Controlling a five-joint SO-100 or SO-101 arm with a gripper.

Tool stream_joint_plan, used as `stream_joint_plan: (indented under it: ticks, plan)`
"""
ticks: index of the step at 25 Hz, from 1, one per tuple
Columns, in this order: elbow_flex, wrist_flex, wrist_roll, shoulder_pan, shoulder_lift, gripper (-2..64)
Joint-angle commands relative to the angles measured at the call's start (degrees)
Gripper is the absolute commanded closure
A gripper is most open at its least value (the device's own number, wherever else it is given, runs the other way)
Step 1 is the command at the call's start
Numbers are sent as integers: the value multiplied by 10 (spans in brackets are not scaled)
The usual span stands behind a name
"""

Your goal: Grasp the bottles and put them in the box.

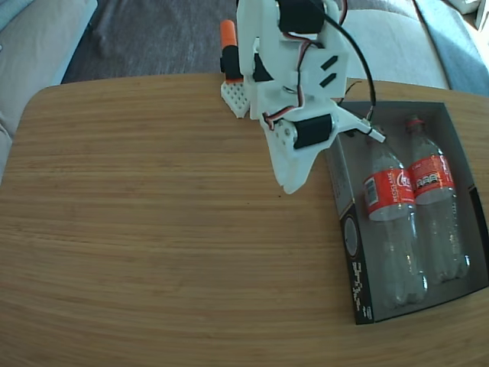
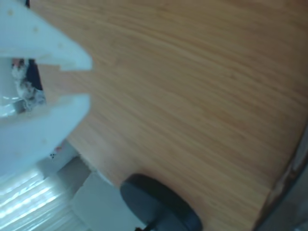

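Two Coca-Cola bottles (image 1: 392,206) (image 1: 432,191) lie side by side in the box (image 1: 348,229), while the empty gripper (image 2: 79,79), slightly parted, risks snagging the box wall when swinging.

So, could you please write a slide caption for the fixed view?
Two bottles lie side by side in the box, the empty gripper beside it over the wooden table.
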Motion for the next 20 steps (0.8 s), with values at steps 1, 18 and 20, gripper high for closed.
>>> stream_joint_plan:
  ticks: [1,18,20]
  plan:
    - [32,-22,-1,17,71,602]
    - [292,-40,54,93,353,619]
    - [308,-35,116,89,377,619]
